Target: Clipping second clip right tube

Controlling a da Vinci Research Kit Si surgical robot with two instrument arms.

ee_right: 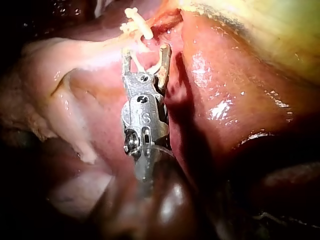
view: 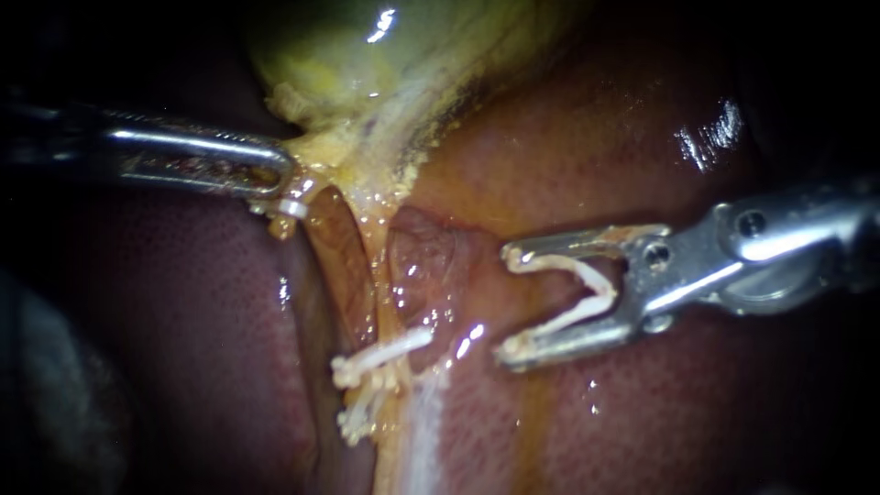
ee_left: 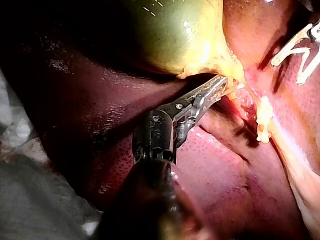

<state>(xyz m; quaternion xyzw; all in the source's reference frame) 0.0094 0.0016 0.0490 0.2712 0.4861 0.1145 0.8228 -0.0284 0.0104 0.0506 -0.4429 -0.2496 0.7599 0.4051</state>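
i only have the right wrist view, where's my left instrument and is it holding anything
Observer: The left instrument is beside the gallbladder, its end effector shut on yellow tissue at the gallbladder's narrow end.
Operator: is my clip round the tube yet
Observer: No. The endoscope view shows the loaded clip, open in the right instrument, standing apart from the clipped tube.
Operator: how many clips on it
Observer: Two white clips, close together.
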